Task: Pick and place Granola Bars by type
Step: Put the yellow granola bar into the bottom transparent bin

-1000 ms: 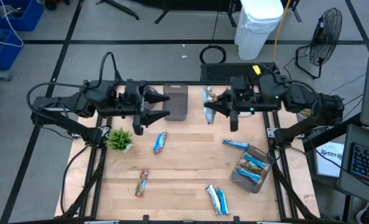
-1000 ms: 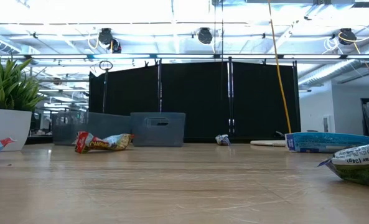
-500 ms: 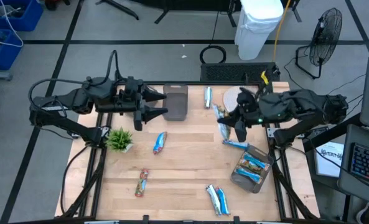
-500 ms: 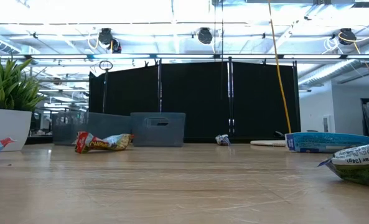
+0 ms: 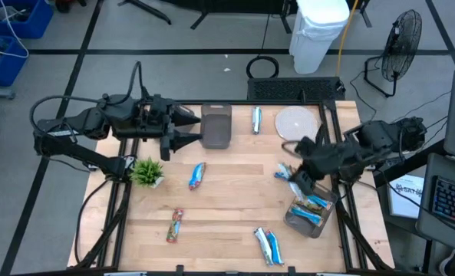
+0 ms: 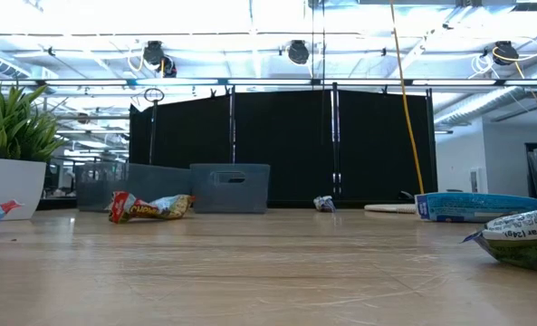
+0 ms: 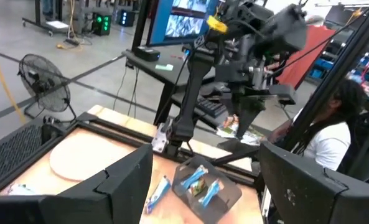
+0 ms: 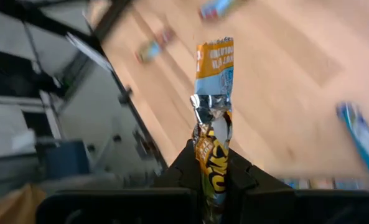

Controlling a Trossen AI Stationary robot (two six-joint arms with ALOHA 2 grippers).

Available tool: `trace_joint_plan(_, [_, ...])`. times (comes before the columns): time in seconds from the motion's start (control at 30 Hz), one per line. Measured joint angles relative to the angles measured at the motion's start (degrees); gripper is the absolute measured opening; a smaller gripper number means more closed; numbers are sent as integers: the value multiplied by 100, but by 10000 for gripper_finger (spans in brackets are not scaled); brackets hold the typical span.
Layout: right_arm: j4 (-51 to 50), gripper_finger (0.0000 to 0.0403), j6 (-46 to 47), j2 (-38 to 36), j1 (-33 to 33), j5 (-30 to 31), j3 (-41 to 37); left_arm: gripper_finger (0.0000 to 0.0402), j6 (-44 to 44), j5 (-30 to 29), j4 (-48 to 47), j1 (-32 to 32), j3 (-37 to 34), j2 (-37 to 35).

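Observation:
My right gripper (image 5: 299, 179) is over the table's right side, high above the far edge of the grey bin (image 5: 296, 218) that holds a few bars, and it is shut on an orange, blue and white granola bar (image 8: 213, 106). My left gripper (image 5: 190, 130) is open and stays beside the other grey bin (image 5: 216, 126) at the far edge. Loose bars lie flat on the wood: one near the far edge (image 5: 255, 119), one mid-table (image 5: 197, 175), one near left (image 5: 175, 225), a pair at the near edge (image 5: 267, 245), and a blue one (image 5: 282, 173) beside my right gripper. My right gripper pinches the granola bar by one end (image 8: 211, 167) between its two fingers (image 8: 183, 167). The bar lies along the fingers and its free, crinkled end (image 8: 214, 59) sticks out past the fingertips. It is lifted clear of the table.
A small green plant (image 5: 146, 171) stands at the table's left side, in a white pot (image 6: 5, 186). A round pale disc (image 5: 298, 121) lies at the far right corner. Bare wood stretches across the middle and near left. A person shows beyond the table (image 7: 333, 134).
My right gripper, carrying the bar, has swung from the far edge near the middle toward the table's right and near side, turning as it went, and now hangs over the right bin. The bar left at the far edge stays where it was.

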Motion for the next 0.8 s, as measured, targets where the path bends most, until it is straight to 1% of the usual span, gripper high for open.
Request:
trace_joint_plan(0.13, [-293,12,436,84,377,-230,-196,296,-78,-2,-100,0,0,-129])
trace_joint_plan(0.27, [-246,12,773,84,644,-477,-677,296,-122,-2,-257,0,2,-235])
trace_joint_plan(0.37, [17,11,938,84,804,-757,-1121,296,-174,7,-320,-2,2,-306])
trace_joint_plan(0.53, [875,11,899,76,1011,-1160,-1917,296,-144,28,-490,-22,2,-424])
trace_joint_plan(0.67, [1215,11,920,76,1119,-1476,-2487,296,-121,44,-728,-22,-2,-572])
trace_joint_plan(0.8, [1467,11,922,74,1235,-1648,-2926,296,-96,40,-738,-20,-2,-749])
